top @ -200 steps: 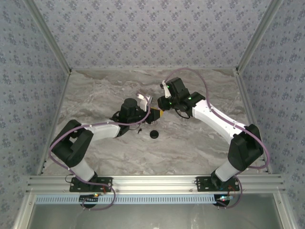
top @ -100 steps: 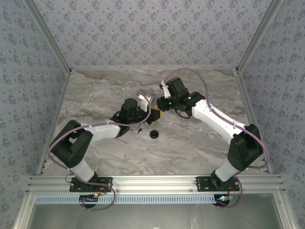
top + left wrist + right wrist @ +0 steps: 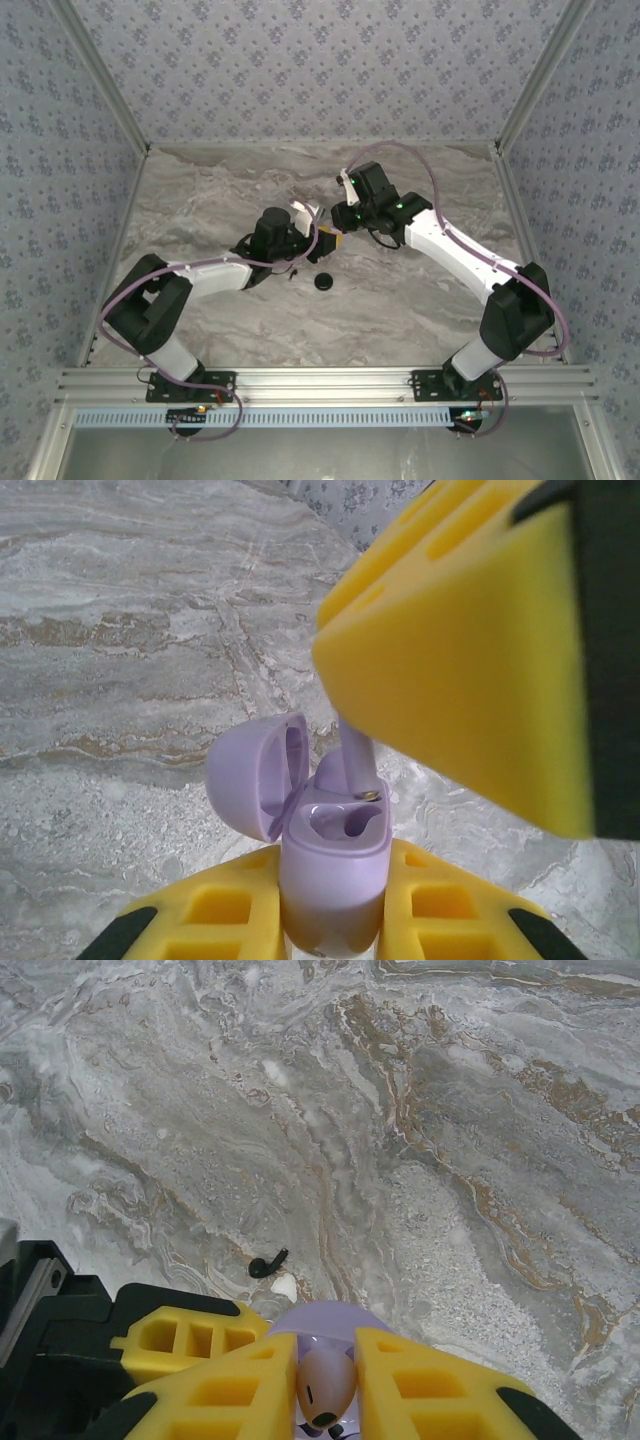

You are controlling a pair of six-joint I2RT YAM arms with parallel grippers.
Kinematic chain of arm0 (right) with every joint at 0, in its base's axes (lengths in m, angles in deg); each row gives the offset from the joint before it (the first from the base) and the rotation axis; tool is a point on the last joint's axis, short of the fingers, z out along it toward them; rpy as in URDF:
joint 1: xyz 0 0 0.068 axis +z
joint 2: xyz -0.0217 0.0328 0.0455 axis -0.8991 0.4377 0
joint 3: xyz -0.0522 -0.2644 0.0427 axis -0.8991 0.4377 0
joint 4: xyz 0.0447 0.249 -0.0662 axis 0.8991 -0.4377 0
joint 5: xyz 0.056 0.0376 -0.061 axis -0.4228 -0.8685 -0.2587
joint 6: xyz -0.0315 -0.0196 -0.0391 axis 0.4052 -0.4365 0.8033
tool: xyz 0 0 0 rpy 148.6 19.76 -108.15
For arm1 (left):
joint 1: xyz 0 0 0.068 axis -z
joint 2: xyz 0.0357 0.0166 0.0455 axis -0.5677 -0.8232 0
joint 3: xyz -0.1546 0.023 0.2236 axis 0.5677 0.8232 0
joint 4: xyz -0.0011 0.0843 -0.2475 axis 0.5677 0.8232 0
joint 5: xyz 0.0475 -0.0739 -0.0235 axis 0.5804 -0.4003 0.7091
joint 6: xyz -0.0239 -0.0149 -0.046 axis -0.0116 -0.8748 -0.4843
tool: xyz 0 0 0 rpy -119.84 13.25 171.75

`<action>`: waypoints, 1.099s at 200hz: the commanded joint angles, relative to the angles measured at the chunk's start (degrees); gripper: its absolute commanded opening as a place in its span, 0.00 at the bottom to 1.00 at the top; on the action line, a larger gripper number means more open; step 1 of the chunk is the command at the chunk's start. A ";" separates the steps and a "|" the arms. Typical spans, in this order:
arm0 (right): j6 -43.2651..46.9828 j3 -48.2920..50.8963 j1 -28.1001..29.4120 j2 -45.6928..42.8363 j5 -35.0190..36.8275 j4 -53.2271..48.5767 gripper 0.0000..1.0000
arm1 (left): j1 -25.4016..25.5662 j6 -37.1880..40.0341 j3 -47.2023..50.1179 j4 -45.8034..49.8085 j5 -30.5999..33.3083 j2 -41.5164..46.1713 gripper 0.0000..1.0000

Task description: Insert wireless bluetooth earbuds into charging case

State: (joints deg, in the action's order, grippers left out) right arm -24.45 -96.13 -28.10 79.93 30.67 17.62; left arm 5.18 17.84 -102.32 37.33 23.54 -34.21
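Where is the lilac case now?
Left wrist view, bottom centre: the lilac case, lid open, is clamped in the left tool, with the right tool's earbud stem at its slot.

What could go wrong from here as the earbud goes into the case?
The earbud in the right pincer sits tilted at the case, so it may jam rather than seat.
The left pincer grips only the case's lower body; a downward push might slip or tip it.
The open lid stands close by and could get knocked.
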 commanded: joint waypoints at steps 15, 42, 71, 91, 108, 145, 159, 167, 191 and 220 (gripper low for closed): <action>-0.20 -1.50 0.44 -1.38 1.63 -1.55 0.22 | 0.28 2.49 -0.68 0.55 1.09 2.84 0.20; -0.03 -1.54 0.42 -1.26 1.28 -1.66 0.22 | 0.27 2.57 -0.72 0.39 1.05 2.94 0.20; -0.01 -1.50 0.53 -1.08 0.29 -1.69 0.22 | 0.26 2.34 -0.75 0.21 0.90 2.90 0.20; 0.17 -1.50 0.59 -0.90 -0.43 -1.74 0.22 | 0.23 2.12 -0.72 0.04 1.01 2.90 0.20; 0.20 -1.50 0.66 -0.62 -1.16 -1.78 0.22 | 0.29 2.05 -0.76 0.01 1.01 2.88 0.20; 0.32 -1.67 1.07 0.24 -1.87 -2.05 0.23 | 0.30 1.78 -1.00 -0.07 1.03 2.66 0.20; 0.41 -1.72 1.23 0.43 -2.06 -2.23 0.23 | 0.29 1.70 -1.02 -0.05 1.26 2.57 0.20; 0.49 -1.67 1.27 0.49 -2.03 -2.28 0.23 | 0.23 1.59 -1.02 0.02 1.36 2.62 0.20; 0.66 -1.58 1.44 0.46 -1.63 -2.67 0.23 | 0.25 1.48 -1.10 0.12 1.71 2.61 0.20; 0.74 -1.54 1.52 0.36 -1.25 -2.95 0.23 | 0.28 1.85 -1.10 0.19 1.49 2.62 0.20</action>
State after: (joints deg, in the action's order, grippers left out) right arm -24.41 -96.13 -27.12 80.06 29.42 16.76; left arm 5.18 19.00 -102.32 38.54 24.83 -33.29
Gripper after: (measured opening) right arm 0.229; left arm 0.199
